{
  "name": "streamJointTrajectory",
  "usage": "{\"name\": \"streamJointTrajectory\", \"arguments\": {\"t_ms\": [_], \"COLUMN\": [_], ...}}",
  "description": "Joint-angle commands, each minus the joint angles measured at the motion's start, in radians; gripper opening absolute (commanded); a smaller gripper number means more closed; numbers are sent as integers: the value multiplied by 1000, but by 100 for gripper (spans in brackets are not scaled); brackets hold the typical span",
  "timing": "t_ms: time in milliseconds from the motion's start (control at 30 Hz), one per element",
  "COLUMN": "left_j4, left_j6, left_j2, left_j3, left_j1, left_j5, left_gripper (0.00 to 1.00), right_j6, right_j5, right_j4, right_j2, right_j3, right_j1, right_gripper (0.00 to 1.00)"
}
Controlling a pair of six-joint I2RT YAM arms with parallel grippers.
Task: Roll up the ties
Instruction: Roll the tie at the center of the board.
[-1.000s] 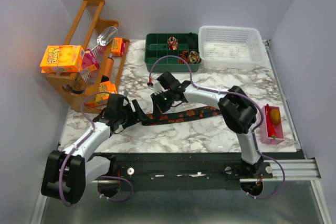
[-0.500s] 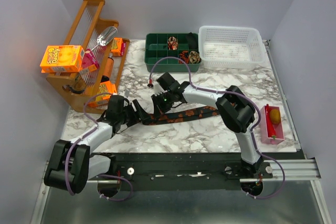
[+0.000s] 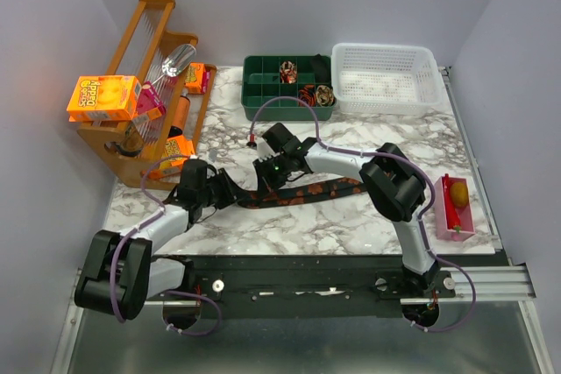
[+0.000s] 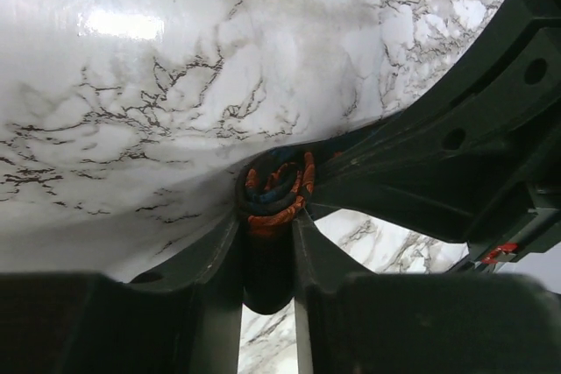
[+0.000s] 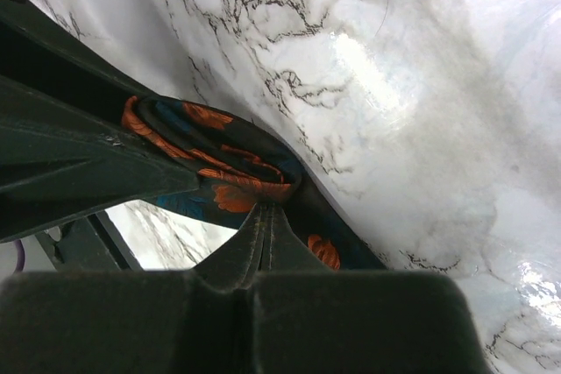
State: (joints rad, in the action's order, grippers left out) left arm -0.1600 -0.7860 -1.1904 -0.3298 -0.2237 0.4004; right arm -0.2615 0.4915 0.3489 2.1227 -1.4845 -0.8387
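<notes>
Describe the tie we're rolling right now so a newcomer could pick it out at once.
On the marble table, look mid-table, nearer than the green tray. The tie is the long dark strip with orange-red patches lying flat, its left end at the left gripper and right gripper. Unlike the coiled ties in the tray, it is mostly unrolled.
</notes>
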Motion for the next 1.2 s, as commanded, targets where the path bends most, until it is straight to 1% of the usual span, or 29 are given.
{"name": "streamJointTrajectory", "arguments": {"t_ms": [0, 67, 167, 267, 300, 433, 633, 767, 1000, 1167], "left_j4": [103, 158, 247, 318, 339, 469, 559, 631, 663, 738], "left_j6": [63, 97, 122, 136, 139, 163, 185, 197, 199, 212], "left_j2": [18, 6, 2, -6, -12, -64, -136, -185, -193, -192], "left_j3": [-90, -116, -163, -210, -227, -333, -425, -488, -520, -543], "left_j1": [-5, -25, -58, -114, -147, -227, -284, -331, -344, -344], "left_j5": [-12, -41, -87, -164, -210, -314, -383, -481, -520, -577], "left_gripper": [26, 23, 22, 22, 22, 19, 16, 16, 16, 16], "right_j6": [-4, -7, -16, -28, -31, -39, -41, -44, -42, -39], "right_j5": [18, 25, 35, 41, 48, 56, 62, 64, 61, 47], "right_j4": [12, 9, 9, 1, -5, -10, -8, -8, -7, -8], "right_j2": [26, 36, 55, 68, 69, 72, 77, 79, 65, 30], "right_j3": [-5, -20, -36, -48, -51, -60, -63, -60, -60, -49], "right_j1": [-3, -3, -3, -3, -3, -3, -5, -3, -5, 1], "right_gripper": [0, 0, 0, 0, 0, 0, 0, 0, 0, 0]}}
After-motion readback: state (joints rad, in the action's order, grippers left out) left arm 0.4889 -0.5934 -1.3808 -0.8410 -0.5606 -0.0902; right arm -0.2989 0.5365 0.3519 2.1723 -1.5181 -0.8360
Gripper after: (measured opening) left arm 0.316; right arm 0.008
